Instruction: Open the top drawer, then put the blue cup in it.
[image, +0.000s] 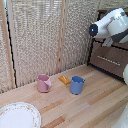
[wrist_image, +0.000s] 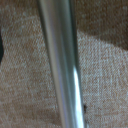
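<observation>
Wrist view — silver bar handle (wrist_image: 62, 65) fills frame, blurred.

You see the exterior view lit softly and evenly, warm in tone, though low in detail. The blue cup (image: 77, 84) and the pink mug (image: 43, 83) cast only faint, short shadows on the counter (image: 95, 107). The white arm (image: 111, 24) looks a little washed out at the exterior view's right. Your wrist view is dimmer and heavily blurred: the silver bar (wrist_image: 61, 65) is out of focus, with a pale streak of glare along it and a dark shadow beside it.
</observation>
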